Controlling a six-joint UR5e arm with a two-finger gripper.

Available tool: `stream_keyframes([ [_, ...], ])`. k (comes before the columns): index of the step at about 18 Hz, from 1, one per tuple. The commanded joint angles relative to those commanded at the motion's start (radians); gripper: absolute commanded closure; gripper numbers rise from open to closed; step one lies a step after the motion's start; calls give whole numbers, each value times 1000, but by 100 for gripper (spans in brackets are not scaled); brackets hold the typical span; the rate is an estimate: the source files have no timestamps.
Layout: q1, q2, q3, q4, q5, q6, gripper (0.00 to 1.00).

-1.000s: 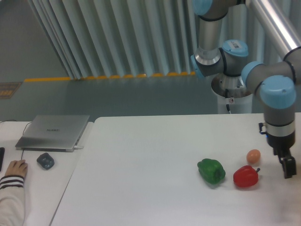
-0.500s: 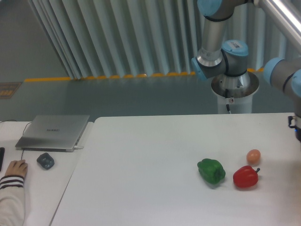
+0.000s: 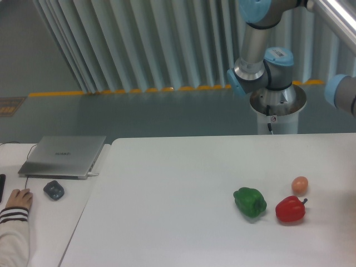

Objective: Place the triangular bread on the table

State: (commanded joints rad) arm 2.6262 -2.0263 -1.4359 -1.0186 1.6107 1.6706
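Looking over the white bench (image 3: 167, 222), I see no triangular bread anywhere, so it isn't placed yet. My hand is out of frame past the right edge; it is set fully open. Only my arm (image 3: 261, 55) shows, above the green pepper (image 3: 250, 202), red pepper (image 3: 291, 208) and small orange ball (image 3: 300, 184).

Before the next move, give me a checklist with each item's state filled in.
1. Triangular bread in view: not ok, none visible.
2. End effector in view: not ok, it is out of frame past the right edge.
3. Table has bare space for placing: ok, left of the green pepper.
4. Red pepper and small orange ball standing apart: ok.
5. Person's hand off the table: ok, it rests on the side desk.
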Motion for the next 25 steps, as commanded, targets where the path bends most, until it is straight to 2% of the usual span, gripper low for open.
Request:
stream_keyframes([
  [5, 6, -28, 14, 28, 0, -68, 0],
  [11, 6, -78, 25, 94, 2, -71, 0],
  [23, 8, -137, 60, 101, 32, -94, 0],
  [24, 8, -140, 60, 101, 44, -94, 1],
  [25, 8, -140, 60, 101, 48, -92, 8],
])
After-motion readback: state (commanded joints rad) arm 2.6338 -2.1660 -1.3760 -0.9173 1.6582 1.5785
